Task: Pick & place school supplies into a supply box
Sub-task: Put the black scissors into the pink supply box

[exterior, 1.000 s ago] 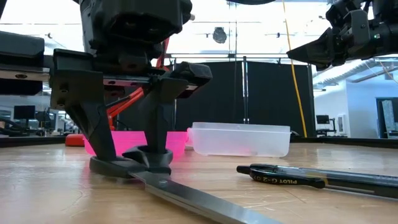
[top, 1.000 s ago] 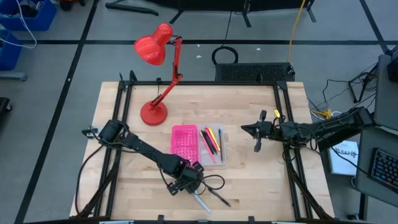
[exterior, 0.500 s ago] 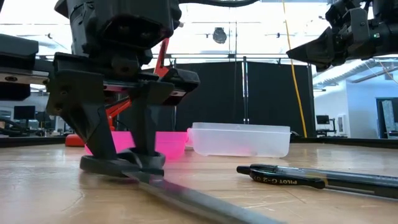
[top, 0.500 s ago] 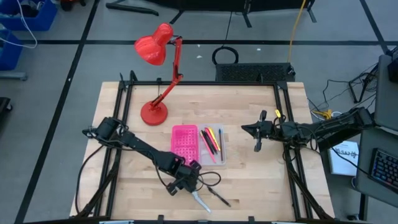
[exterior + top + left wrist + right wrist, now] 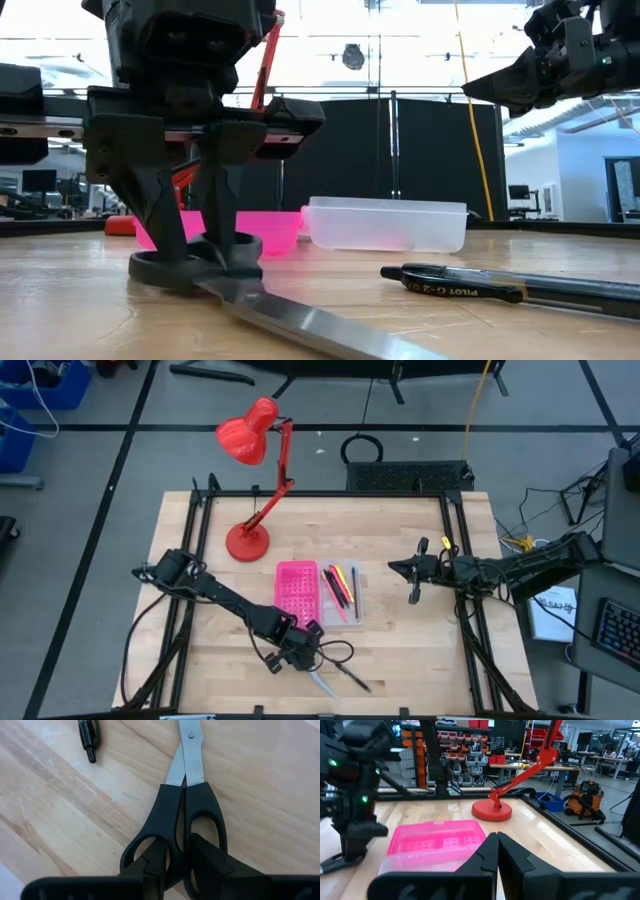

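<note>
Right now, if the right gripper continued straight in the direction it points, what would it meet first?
The right gripper, shut, hangs above the table and points toward the red lamp. In its wrist view the pink half lies low and to the left, so it would probably pass above that and meet the red lamp first.

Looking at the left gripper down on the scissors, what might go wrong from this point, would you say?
The left gripper pinches the scissors only where the handle loops meet, so the long blades may swing or slip when lifted. The black pen lies close beside the blades and could get knocked. The supply box already holds pens, so the scissors may not settle flat.
</note>
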You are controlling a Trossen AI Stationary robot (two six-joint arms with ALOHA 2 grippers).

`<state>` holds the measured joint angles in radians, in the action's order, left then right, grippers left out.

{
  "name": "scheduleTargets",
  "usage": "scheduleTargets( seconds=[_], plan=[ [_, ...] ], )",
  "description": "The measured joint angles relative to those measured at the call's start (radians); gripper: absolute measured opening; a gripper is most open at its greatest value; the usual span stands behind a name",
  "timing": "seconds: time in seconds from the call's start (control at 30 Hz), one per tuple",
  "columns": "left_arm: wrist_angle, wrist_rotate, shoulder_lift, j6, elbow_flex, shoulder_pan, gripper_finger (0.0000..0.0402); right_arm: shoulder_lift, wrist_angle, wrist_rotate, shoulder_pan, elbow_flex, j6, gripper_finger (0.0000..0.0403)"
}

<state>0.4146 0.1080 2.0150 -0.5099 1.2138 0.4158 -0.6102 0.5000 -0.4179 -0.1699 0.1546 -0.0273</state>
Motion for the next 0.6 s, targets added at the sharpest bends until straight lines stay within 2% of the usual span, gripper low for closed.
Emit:
scheduleTargets(
  seconds=[0.1,0.37,0.6],
  plan=[
    [0.035,-0.011,-0.02,-0.003,0.031,0.001,0.0075,0.0,0.012,0.0,0.0,-0.01,-0.007,0.0],
    [0.234,-0.132,-0.021,-0.076,0.135,-0.011,0.0059,0.0,0.035,0.0,0.0,-0.012,-0.011,0.0],
    [0.31,-0.129,-0.022,-0.131,0.221,-0.025,0.0039,0.0,0.035,0.0,0.0,-0.012,-0.011,0.0]
  ],
)
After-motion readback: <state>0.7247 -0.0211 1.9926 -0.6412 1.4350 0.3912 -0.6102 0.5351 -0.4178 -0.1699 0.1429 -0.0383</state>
